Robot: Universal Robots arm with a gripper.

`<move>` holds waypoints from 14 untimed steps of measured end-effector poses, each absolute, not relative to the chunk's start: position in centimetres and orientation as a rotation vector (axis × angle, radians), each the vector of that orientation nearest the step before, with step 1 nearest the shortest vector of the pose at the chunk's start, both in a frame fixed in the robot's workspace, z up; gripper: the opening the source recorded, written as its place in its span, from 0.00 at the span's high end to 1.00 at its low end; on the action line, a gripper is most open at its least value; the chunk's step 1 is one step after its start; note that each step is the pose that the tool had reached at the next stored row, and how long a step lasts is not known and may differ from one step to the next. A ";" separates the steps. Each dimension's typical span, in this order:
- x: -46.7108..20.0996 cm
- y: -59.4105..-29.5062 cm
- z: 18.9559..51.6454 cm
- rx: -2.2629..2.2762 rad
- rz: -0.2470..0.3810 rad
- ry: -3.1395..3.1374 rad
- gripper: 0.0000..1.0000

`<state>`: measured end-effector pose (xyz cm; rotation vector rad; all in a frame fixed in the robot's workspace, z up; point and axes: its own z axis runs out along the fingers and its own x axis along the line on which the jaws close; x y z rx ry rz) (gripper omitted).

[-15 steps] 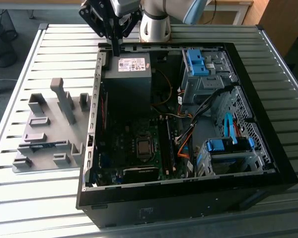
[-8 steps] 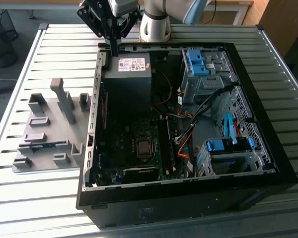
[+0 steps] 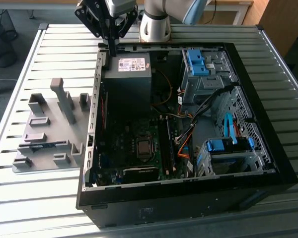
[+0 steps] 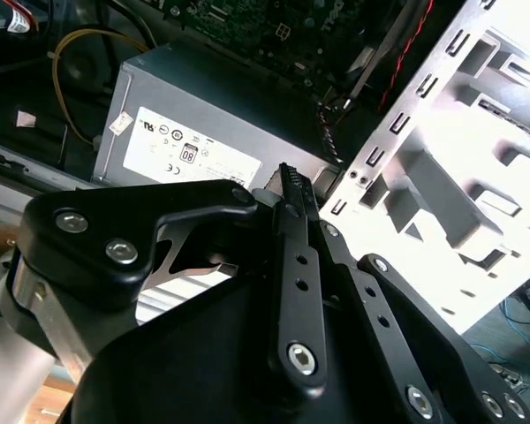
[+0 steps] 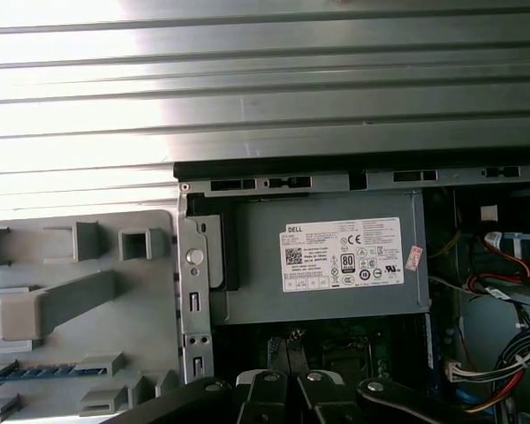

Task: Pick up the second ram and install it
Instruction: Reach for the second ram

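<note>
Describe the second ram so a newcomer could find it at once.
Find the open computer case on the slatted metal table; on the exterior view's left of it lies a grey fixture plate. The second ram stands on edge between its blocks, the one thin blue-green strip amid plain grey plastic.

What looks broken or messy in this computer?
Nothing looks broken or spilled. The computer case lies open on its side, cables tucked inside. The memory stick sits neatly in the grey fixture.
</note>
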<state>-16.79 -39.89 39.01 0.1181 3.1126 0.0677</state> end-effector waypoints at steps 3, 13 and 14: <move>-17.0 -39.9 39.0 0.118 0.068 3.113 0.90; -17.5 -39.9 39.0 0.118 0.068 3.113 0.90; -17.6 -39.9 39.0 0.118 0.068 3.113 0.90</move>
